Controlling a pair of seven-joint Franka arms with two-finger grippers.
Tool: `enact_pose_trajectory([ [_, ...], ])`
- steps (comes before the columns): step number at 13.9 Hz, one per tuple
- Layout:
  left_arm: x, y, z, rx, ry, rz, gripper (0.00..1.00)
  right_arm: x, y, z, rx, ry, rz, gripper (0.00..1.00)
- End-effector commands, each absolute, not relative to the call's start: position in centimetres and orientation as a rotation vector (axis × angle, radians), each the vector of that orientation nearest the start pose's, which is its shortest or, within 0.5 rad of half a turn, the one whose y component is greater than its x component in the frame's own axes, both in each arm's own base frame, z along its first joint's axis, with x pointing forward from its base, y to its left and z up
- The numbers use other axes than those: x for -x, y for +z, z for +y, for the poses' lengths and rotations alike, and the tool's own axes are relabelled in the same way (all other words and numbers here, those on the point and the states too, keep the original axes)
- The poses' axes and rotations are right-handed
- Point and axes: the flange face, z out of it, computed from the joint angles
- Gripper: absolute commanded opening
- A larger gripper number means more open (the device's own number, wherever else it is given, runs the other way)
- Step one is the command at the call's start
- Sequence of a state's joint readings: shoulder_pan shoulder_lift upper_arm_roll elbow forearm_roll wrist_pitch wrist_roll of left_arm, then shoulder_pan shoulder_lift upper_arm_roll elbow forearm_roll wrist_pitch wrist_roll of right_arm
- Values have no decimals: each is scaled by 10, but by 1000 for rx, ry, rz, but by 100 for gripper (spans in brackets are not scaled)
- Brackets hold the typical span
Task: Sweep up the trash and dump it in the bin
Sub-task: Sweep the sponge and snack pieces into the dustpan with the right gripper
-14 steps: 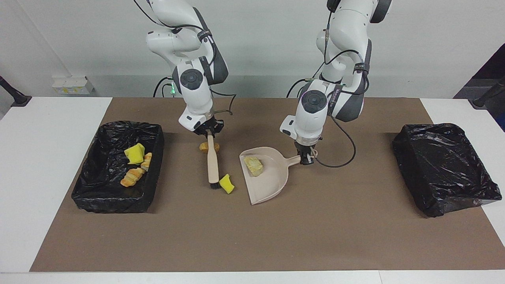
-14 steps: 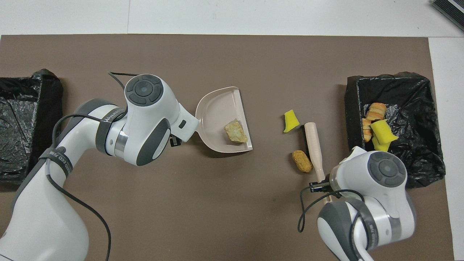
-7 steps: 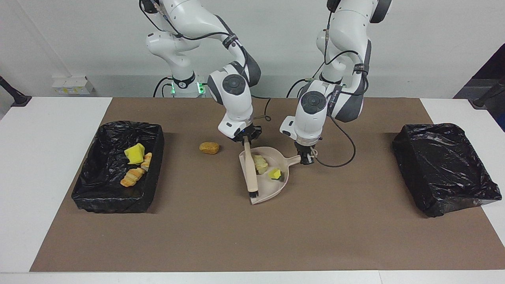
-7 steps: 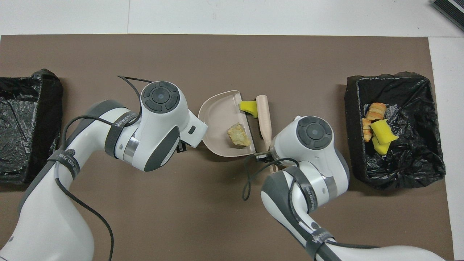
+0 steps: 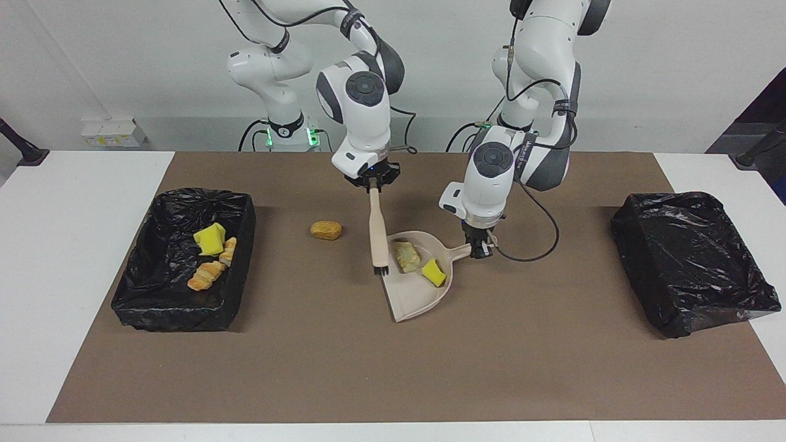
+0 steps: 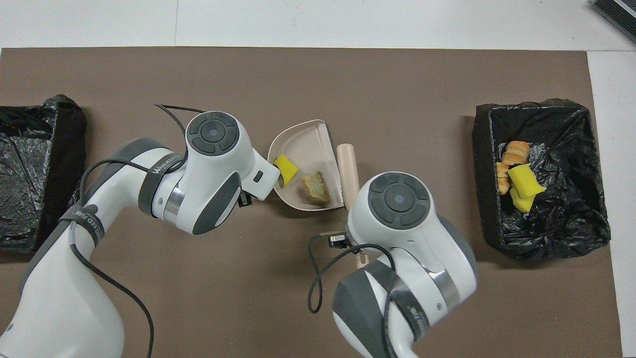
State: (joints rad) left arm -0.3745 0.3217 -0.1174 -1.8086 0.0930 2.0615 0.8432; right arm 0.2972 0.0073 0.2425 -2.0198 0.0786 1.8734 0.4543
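Note:
My right gripper [image 5: 372, 182] is shut on the top of the beige brush [image 5: 376, 228]. The brush hangs with its black bristles [image 5: 381, 269] down, at the dustpan's edge toward the right arm's end. My left gripper [image 5: 481, 248] is shut on the handle of the beige dustpan [image 5: 412, 298]. The dustpan [image 6: 305, 144] holds two pieces of trash, a yellow sponge chunk [image 5: 433, 272] [image 6: 285, 168] and a pale crumbly lump [image 5: 405, 256] [image 6: 315, 187]. A brown nugget [image 5: 325, 230] lies on the mat between the brush and the bin [image 5: 202, 197]; the overhead view hides it under the right arm.
The black-lined bin [image 6: 526, 107] at the right arm's end holds a yellow sponge [image 5: 210, 239] and a croissant-like piece [image 5: 206, 275]. A second black-lined bin [image 5: 688, 258] stands at the left arm's end. A brown mat [image 5: 393, 368] covers the table.
The right gripper swept the brush from beside the nugget to the dustpan, pushing the yellow sponge chunk in, then lifted the brush. The sponge chunk now lies deeper in the pan.

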Motion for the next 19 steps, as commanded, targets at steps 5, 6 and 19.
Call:
enact_pose_trajectory([
  [5,-495,386,-334,2372,165,1984,0,-392,381,157,3187,277,167,0],
  [6,-485,385,-340,2384,175,1964,0,-386,379,149,3205,259,171,0],
  [19,-443,367,-361,2402,158,1938,0,-420,349,248,3054,222,-58,0],
])
